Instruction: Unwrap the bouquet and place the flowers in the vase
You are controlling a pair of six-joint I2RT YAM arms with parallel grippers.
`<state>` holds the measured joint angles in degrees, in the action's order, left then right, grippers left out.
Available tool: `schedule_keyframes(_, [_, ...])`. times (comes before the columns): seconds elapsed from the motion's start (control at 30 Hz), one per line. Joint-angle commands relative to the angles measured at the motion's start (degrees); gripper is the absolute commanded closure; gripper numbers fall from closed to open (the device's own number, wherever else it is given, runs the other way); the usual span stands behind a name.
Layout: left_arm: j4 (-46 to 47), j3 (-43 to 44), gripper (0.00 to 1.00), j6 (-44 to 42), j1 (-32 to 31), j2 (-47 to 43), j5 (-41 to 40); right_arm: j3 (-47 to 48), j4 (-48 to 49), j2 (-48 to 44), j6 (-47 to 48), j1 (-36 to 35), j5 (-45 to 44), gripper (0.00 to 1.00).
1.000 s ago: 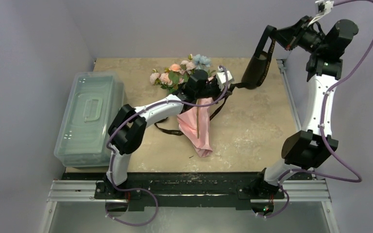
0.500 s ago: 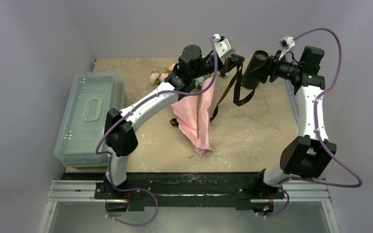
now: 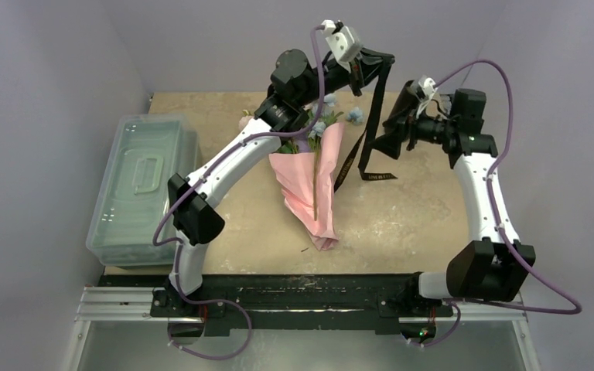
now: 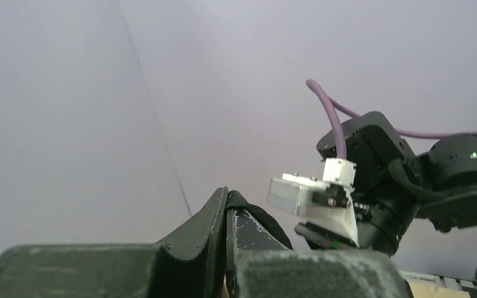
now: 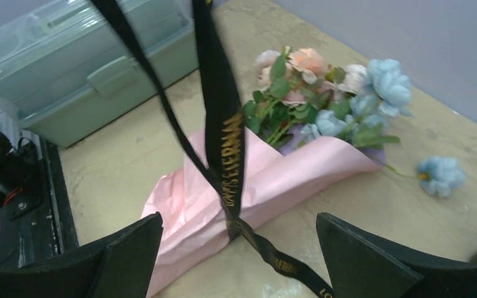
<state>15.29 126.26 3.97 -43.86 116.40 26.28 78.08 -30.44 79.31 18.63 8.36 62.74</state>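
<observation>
- Beige worktop (image 3: 418, 209) between lilac walls, with a clear lidded bin (image 3: 143, 185) at its left edge.
- Bouquet (image 3: 309, 193) lies mid-worktop, its pink paper round the stems and its flowers (image 5: 323, 99) toward the far wall.
- Black ribbon (image 5: 222, 118), apparently off the bunch, dangles from the raised left pincer (image 4: 227, 205), which is clamped on it.
- Right pincer (image 5: 239, 217) gapes wide, the ribbon hanging ungripped between its fingers.
- Unwrapping is in hand; next, probably, shed the ribbon and peel off the paper. The vase cannot be made out.
</observation>
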Motion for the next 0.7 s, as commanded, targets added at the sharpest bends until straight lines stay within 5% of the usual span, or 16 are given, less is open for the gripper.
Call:
schedule_keyframes(0.0, [1.8,4.5,1.00,4.4,0.2,0.7,0.5,-2.9,12.8,-2.0,-5.3,-5.9,-0.1,0.02])
schedule_keyframes(0.1, [2.2,4.9,1.00,5.5,0.2,0.3,0.5,-4.5,19.5,-1.0,-8.9,-8.7,-1.7,0.07])
schedule_keyframes(0.2, [2.2,4.8,1.00,5.9,0.2,-0.3,0.2,-3.5,23.2,1.0,-11.7,-10.8,-3.4,0.33])
schedule_keyframes(0.23, [2.1,4.7,1.00,5.9,0.3,-0.5,0.0,-2.9,24.0,1.8,-12.6,-10.8,-3.6,0.44])
schedule_keyframes(0.33, [1.9,4.3,1.00,5.9,0.7,-1.2,-0.7,-0.7,24.5,2.9,-14.3,-10.8,-3.4,0.97])
schedule_keyframes(0.43, [1.5,2.3,0.96,7.9,2.0,-2.4,-1.9,0.2,26.1,2.1,-17.2,-10.8,-3.2,1.00])
schedule_keyframes(0.5, [1.8,-0.5,0.70,10.2,3.4,-3.5,-2.0,1.1,27.1,1.2,-21.0,-10.4,-3.4,1.00])
schedule_keyframes(0.67, [0.3,-10.5,0.32,14.8,7.5,-7.6,-1.2,5.5,24.9,0.1,-22.4,-6.7,-5.3,1.00])
